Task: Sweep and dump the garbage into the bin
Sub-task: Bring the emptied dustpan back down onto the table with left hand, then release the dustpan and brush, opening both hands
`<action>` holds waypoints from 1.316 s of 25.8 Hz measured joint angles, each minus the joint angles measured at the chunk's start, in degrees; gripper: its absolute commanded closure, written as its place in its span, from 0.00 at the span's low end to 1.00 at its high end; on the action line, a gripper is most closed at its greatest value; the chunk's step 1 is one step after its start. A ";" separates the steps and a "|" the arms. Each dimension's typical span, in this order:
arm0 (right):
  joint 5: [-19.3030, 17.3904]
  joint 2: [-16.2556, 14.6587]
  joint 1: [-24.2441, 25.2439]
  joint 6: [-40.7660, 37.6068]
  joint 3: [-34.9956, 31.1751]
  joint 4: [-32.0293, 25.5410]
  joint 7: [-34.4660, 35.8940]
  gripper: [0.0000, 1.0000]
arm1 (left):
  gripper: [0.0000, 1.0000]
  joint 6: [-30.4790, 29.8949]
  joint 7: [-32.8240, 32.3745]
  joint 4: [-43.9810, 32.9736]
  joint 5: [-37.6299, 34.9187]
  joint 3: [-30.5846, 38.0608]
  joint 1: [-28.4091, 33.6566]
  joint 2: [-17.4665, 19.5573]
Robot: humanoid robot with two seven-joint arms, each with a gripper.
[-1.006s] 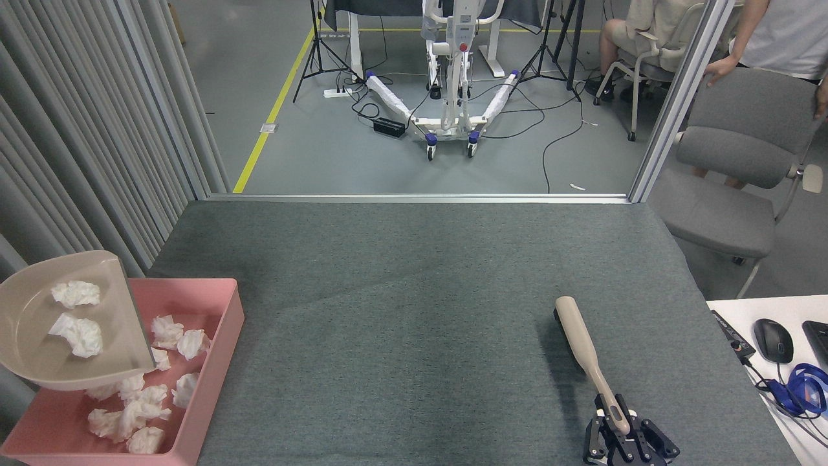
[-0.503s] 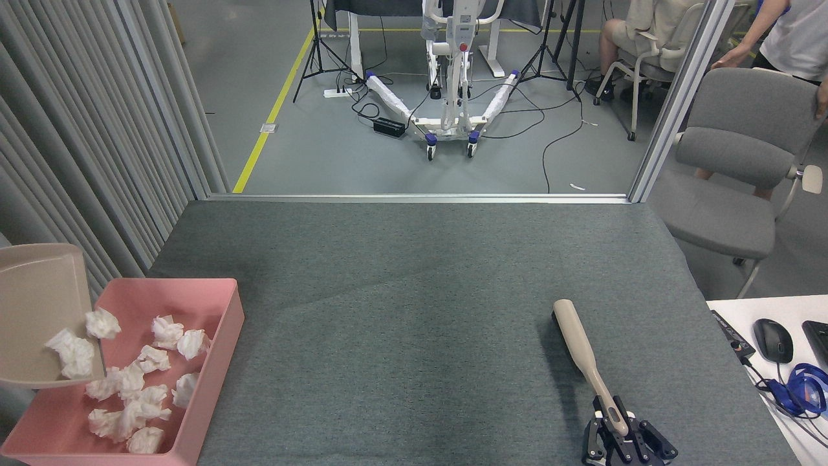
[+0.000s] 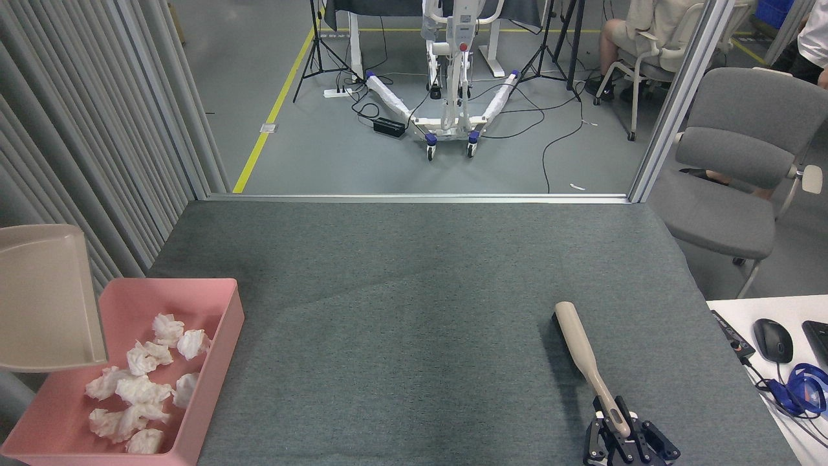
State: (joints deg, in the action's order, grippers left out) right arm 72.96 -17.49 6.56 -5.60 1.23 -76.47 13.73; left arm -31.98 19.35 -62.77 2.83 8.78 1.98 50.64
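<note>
Crumpled tissue wads lay inside the pink bin at near left, beneath the tilted beige dustpan. Right gripper clasped the brush handle at near right; left gripper lay outside the view.

The grey felt-covered tabletop lies bare across its whole middle and far side, giving open passage from edge to edge. At the left front corner stands the shallow pink plastic bin, its upright walls a barrier at tabletop height; the beige plastic dustpan hangs tilted over the bin's left side, closing the way in from above there. Right of centre, the beige brush slants up from the right gripper, blocking that front strip.
</note>
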 measured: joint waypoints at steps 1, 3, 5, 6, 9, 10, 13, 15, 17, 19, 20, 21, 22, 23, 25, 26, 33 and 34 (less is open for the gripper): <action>0.00 0.00 0.01 0.00 0.00 0.00 -0.08 0.56 | 0.99 -0.28 0.00 -1.01 0.64 -0.16 0.00 -0.07; -0.01 0.00 0.02 0.00 0.00 0.00 -0.15 0.51 | 1.00 -0.34 0.00 -4.34 3.52 -1.10 0.02 -0.57; -0.01 0.01 0.03 0.00 0.00 0.00 -0.15 0.45 | 1.00 -0.33 0.12 -7.85 8.48 -3.89 -0.27 -2.07; -0.01 0.01 0.03 0.01 0.00 0.00 -0.05 0.42 | 1.00 0.17 0.12 -9.41 10.86 -5.87 -0.77 -3.05; -0.01 0.06 0.03 0.10 -0.03 0.00 0.40 0.29 | 1.00 4.02 0.84 -15.64 15.77 -13.85 -3.63 -5.06; -0.01 0.07 0.03 0.12 -0.06 0.00 0.73 0.27 | 1.00 6.49 1.16 -18.06 16.60 -16.60 -4.60 -5.48; -0.01 0.07 0.03 0.16 -0.14 -0.09 2.36 0.20 | 1.00 13.07 2.42 -24.18 17.49 -22.95 -6.42 -8.43; -0.01 0.04 0.03 0.20 -0.18 -0.30 3.17 0.18 | 1.00 15.40 2.42 -26.36 17.53 -25.73 -7.00 -11.92; -0.01 0.02 0.03 0.21 -0.19 -0.53 3.45 0.14 | 1.00 16.86 2.55 -27.33 17.30 -28.63 -7.37 -15.50; -0.01 0.01 0.06 0.21 -0.29 -0.85 3.64 0.13 | 1.00 17.53 2.63 -27.59 16.71 -31.61 -8.16 -18.50; -0.01 0.00 0.08 0.21 -0.31 -1.06 3.73 0.12 | 1.00 17.69 2.77 -27.48 16.15 -33.00 -8.43 -20.05; -0.01 0.00 0.09 0.21 -0.35 -1.29 3.79 0.11 | 1.00 18.12 2.77 -27.10 15.50 -34.28 -8.58 -21.84; -0.01 0.00 0.11 0.21 -0.40 -1.54 3.82 0.10 | 1.00 18.57 2.80 -26.52 14.37 -35.18 -8.75 -23.73; -0.01 0.00 0.15 0.27 -0.43 -1.83 3.85 0.07 | 1.00 19.19 2.90 -25.71 12.76 -35.86 -8.94 -25.75; -0.01 0.00 0.21 0.29 -0.51 -2.53 3.85 0.04 | 1.00 21.45 2.91 -23.49 7.22 -36.71 -9.09 -29.96; -0.01 0.00 0.27 0.37 -0.54 -2.97 3.86 0.04 | 1.00 22.49 2.89 -22.37 3.88 -36.89 -9.36 -31.64; -0.09 0.14 1.23 0.52 -1.69 -7.40 4.03 0.02 | 1.00 25.81 3.36 -16.53 -8.59 -36.79 -9.73 -36.98; -0.09 0.15 1.39 0.52 -1.86 -7.98 3.92 0.02 | 1.00 25.81 3.56 -15.73 -8.95 -36.72 -9.75 -37.83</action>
State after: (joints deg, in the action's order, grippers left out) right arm 72.87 -17.34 7.96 -5.08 -0.64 -84.44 17.65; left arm -6.17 22.91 -78.50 -6.12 -27.93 -7.76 12.81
